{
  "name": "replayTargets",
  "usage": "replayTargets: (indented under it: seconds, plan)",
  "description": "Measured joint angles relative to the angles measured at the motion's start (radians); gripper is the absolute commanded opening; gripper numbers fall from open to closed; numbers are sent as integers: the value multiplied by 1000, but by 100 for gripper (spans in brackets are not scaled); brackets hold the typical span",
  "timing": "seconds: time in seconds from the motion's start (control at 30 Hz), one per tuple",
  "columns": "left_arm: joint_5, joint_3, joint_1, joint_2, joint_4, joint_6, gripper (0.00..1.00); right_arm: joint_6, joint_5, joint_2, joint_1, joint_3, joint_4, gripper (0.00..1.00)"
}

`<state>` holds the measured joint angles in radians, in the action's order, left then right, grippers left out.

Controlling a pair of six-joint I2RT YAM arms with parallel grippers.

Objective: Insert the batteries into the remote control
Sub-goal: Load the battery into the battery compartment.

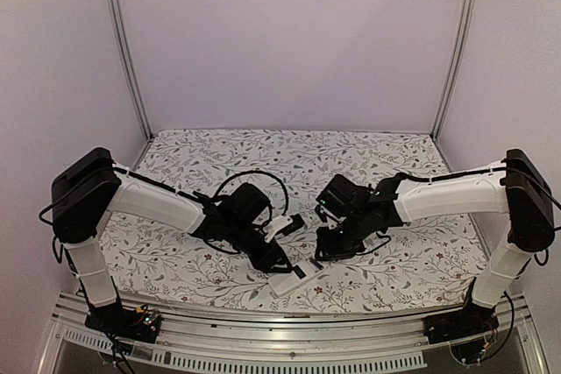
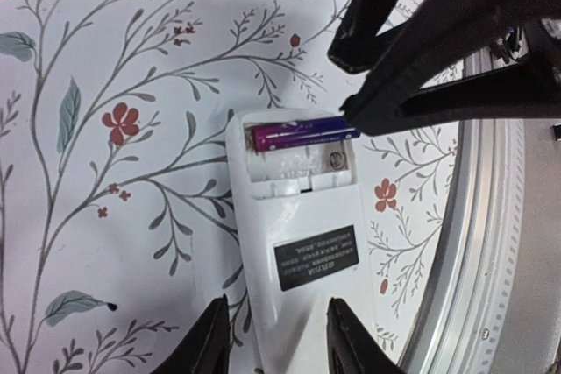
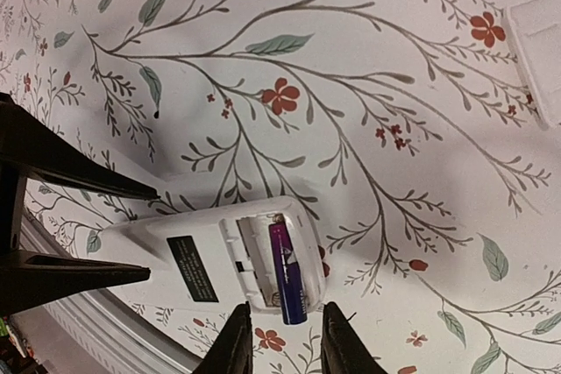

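Note:
The remote control (image 2: 307, 243) lies back-up near the table's front edge, white, with a black label and its battery compartment uncovered; it also shows as the remote control (image 3: 202, 256) and the remote control (image 1: 294, 281). One purple battery (image 2: 302, 136) lies in the far slot. Its end, the battery (image 3: 289, 282), pokes past the remote's side. The slot beside it shows a bare spring. My right gripper (image 3: 287, 343) is open, its fingers either side of that protruding end with gaps. My left gripper (image 2: 276, 339) is open at the remote's other end, one fingertip over its back.
A flat white piece (image 3: 536, 54) lies on the flowered cloth beyond the remote. The aluminium front rail (image 2: 491, 243) runs close along the remote's side. Both arms (image 1: 175, 203) (image 1: 438, 199) meet low over the table's front middle.

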<state>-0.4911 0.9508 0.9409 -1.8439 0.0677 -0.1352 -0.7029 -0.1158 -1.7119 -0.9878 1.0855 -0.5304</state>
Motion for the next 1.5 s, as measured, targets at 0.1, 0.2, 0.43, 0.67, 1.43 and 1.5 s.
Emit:
replayTargets:
  seconds: [0.1, 0.2, 0.43, 0.67, 1.43, 1.5]
  plan:
    - [-3, 0, 0, 0, 0, 1, 39, -19, -13, 7, 0, -33, 1, 24]
    - [-6, 0, 0, 0, 0, 4, 39, -30, -28, 9, 0, -50, 1, 24]
    - [-14, 6, 0, -13, 6, 8, 39, -43, -48, 9, 0, -51, 17, 17]
    - [-14, 10, 0, -16, 7, 8, 39, -58, -54, 9, 0, -68, 41, 16]
    - [-14, 16, 0, -27, 9, 11, 39, -96, -64, 9, 0, -102, 88, 10]
    - [-14, 16, 0, -34, 10, 12, 39, -103, -66, 9, 0, -105, 92, 10]
